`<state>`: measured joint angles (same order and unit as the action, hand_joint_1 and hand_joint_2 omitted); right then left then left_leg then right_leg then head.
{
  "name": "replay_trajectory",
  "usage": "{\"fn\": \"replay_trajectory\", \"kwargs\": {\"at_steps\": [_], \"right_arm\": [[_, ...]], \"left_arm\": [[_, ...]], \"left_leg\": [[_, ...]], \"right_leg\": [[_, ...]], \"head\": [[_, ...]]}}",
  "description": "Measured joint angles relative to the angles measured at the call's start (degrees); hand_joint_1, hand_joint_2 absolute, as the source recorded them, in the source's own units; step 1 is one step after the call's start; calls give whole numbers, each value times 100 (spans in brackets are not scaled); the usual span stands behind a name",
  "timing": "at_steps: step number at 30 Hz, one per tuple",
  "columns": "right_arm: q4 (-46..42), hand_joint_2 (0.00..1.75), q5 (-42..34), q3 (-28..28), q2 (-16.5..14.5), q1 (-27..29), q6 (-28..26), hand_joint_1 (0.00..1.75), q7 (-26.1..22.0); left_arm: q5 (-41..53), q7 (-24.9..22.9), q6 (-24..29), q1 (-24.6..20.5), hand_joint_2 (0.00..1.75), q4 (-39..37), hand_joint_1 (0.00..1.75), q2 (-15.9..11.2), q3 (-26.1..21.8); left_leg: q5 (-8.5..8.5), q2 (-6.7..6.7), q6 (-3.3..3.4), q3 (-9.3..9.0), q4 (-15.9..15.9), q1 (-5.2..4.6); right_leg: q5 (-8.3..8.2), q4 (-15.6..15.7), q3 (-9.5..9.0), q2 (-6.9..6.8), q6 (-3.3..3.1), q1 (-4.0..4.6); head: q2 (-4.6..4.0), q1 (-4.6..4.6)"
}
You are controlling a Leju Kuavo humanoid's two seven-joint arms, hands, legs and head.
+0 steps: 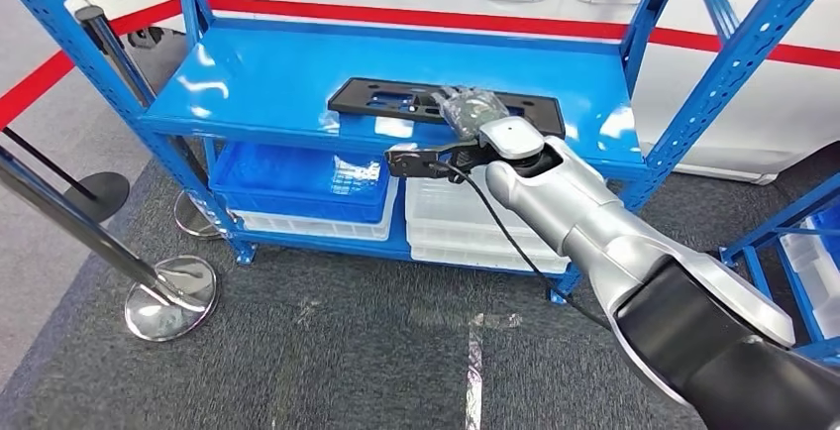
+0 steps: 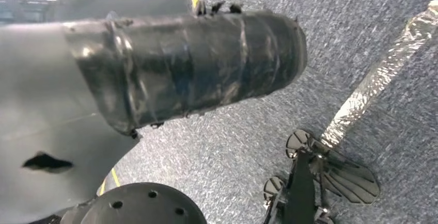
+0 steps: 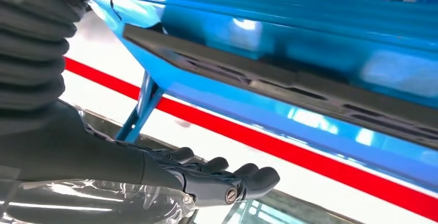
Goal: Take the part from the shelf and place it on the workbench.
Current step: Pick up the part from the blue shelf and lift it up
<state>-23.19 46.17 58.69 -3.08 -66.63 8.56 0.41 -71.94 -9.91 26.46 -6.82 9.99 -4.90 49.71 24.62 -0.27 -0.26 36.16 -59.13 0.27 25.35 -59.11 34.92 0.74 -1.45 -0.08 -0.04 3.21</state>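
We find the flat black part [image 1: 446,103] lying on the top deck of the blue shelf [image 1: 258,83], long side parallel to the shelf's front edge and near the middle of the deck. The right robot hand [image 1: 466,113] is extended over the part from the front; in the head view its fingers lie above the part's far edge, wrapped in a clear film. In the right wrist view the same robot hand [image 3: 206,177] shows its dark fingers [image 3: 253,175] stretched out and apart from the thumb, with nothing between them, and the part [image 3: 268,77] sits clear of them on the blue deck (we cannot tell from either view whether any finger touches it). We record the right robot hand as empty with fingers spread.

The left robot hand [image 2: 186,69] hangs over grey carpet; whether its fingers are spread or curled we cannot tell.

Below the top deck, the shelf carries a blue bin [image 1: 297,177] and white trays [image 1: 466,227]. Chrome stanchion bases [image 1: 170,296] stand on the carpet to the left. A white vehicle body with a red barrier belt in front of it stands behind the shelf.
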Motion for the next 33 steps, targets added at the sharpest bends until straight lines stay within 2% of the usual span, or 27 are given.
{"fn": "replay_trajectory", "kwargs": {"at_steps": [2,4,5,7,8,9,10,11,12,14,15,17,19,21,23,24,25,26,28,29,30,33], "right_arm": [[-1,175,7,0,0,5,-12,0,-11],[-2,175,9,0,1,-2,-22,0,-17],[-2,175,10,0,2,-8,-28,0,-18],[-2,175,13,0,8,3,-36,0,-19],[-2,175,16,0,11,22,-39,0,-21],[-1,175,20,0,14,42,-43,0,-27],[-1,175,25,0,15,57,-47,0,-33],[-1,175,31,0,15,63,-51,0,-39],[-1,175,38,0,15,63,-56,0,-43],[-4,175,53,0,13,56,-63,0,-45],[-8,175,59,0,10,57,-65,0,-46],[-14,175,67,0,7,62,-65,0,-47],[-15,175,71,0,10,62,-65,0,-45],[-16,175,74,0,5,57,-65,0,-44],[-17,175,75,1,-5,64,-64,0,-46],[-17,175,75,1,-7,71,-64,0,-46],[-17,175,77,2,-7,79,-64,0,-46],[-17,175,79,2,-8,82,-64,0,-46],[-17,175,91,2,-8,70,-64,0,-45],[-17,175,100,2,-8,51,-60,0,-45],[-18,175,109,2,-7,29,-56,0,-45],[-26,175,131,2,-5,-17,-39,0,-45]], "left_arm": [[15,-2,-1,-10,0,0,0,-2,4],[29,-3,-1,-3,0,0,0,-2,7],[34,-9,-1,-1,0,0,0,-2,8],[42,-32,-1,-1,0,0,0,-2,10],[45,-46,-3,-4,0,0,0,-2,14],[49,-56,-6,-4,0,0,0,-2,17],[51,-62,-10,-3,0,0,0,-2,21],[53,-63,-17,-2,0,0,0,-2,24],[55,-64,-22,-1,0,0,0,-2,25],[56,-64,-28,-5,0,0,0,-5,25],[56,-64,-30,-8,0,0,0,-7,27],[56,-63,-36,-4,0,0,0,-8,32],[56,-63,-43,1,0,0,0,-5,43],[56,-61,-45,-3,0,0,0,-7,61],[56,-60,-45,-8,0,0,0,-14,80],[56,-60,-45,-8,0,0,0,-16,87],[55,-61,-45,-3,0,0,0,-17,91],[55,-57,-49,3,0,0,0,-17,93],[54,-17,-67,8,0,0,0,-18,96],[52,14,-79,4,0,0,0,-19,97],[48,53,-90,-2,0,0,0,-19,100],[35,161,-120,-12,0,0,0,-15,108]], "left_leg": [[12,-3,57,-26,52,3],[-1,4,116,-74,111,36],[-6,10,147,-100,138,54],[8,14,187,-119,143,54],[17,13,196,-123,139,55],[30,10,198,-128,131,57],[48,5,192,-135,117,61],[73,-1,178,-145,94,68],[105,-8,156,-155,65,76],[160,-18,95,-147,9,71],[173,-20,62,-141,-4,66],[170,-23,0,-146,18,69],[221,-12,-57,-127,-24,92],[469,-1,-105,90,-480,102],[758,1,-126,472,-1221,96],[802,1,-124,615,-1462,95],[725,0,-110,662,-1491,91],[554,0,-86,602,-1304,84],[137,-1,-6,263,-551,52],[31,-4,28,116,-234,31],[-7,-7,53,22,-41,11],[16,-4,98,-42,77,6]], "right_leg": [[3,15,6,-4,47,14],[106,-113,55,-14,101,19],[233,-344,161,-18,126,17],[528,-1046,517,-22,161,-6],[618,-1363,698,-23,176,-20],[606,-1511,805,-24,188,-36],[496,-1457,813,-27,197,-52],[302,-1202,718,-32,201,-68],[101,-823,560,-37,200,-81],[-104,-235,271,-40,186,-70],[-104,-114,210,-36,173,-56],[-80,-92,194,-25,125,-28],[-89,-52,170,-22,60,-47],[-95,-9,127,-17,6,-78],[-73,-4,96,-13,-24,-67],[-61,-5,83,-12,-36,-58],[-47,-6,64,-9,-42,-46],[-31,-7,40,-5,-45,-35],[7,-7,-9,3,-35,-8],[22,-10,-18,5,-24,4],[31,-8,-19,4,-7,11],[53,10,-21,1,65,10]], "head": [[0,-2],[0,-13],[0,-21],[0,-35],[0,-37],[0,-37],[0,-36],[0,-37],[0,-36],[0,-35],[0,-31],[0,-23],[0,-23],[0,3],[0,29],[0,31],[0,30],[0,31],[0,27],[0,26],[0,27],[0,30]]}}
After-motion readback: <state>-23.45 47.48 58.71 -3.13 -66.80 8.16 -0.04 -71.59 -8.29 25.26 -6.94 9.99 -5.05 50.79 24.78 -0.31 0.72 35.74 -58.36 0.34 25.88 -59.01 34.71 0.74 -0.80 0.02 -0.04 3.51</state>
